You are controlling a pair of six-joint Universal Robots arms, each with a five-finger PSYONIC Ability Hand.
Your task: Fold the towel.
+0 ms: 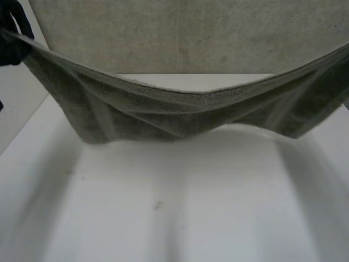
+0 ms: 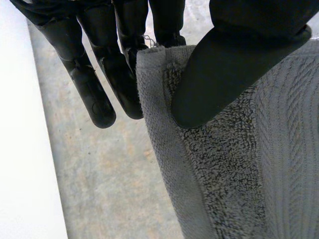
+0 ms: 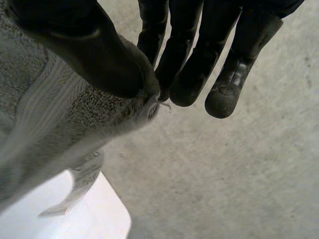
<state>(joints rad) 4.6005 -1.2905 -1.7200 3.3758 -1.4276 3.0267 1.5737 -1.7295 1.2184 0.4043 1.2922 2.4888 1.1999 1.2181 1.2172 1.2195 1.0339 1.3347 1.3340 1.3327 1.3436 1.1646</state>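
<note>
- One grey terry-cloth towel [image 1: 180, 109], a single piece slung across the middle of the frame in the head view.
- Two black machine hands, both mine: my left hand [image 1: 11, 52] at the upper left of the frame in the head view, and my right hand [image 3: 94, 55], seen in the right wrist view.
- One white flat table [image 1: 163, 207], filling the lower half of the frame in the head view.
- One grey speckled floor [image 1: 180, 38], along the top of the frame in the head view.
</note>
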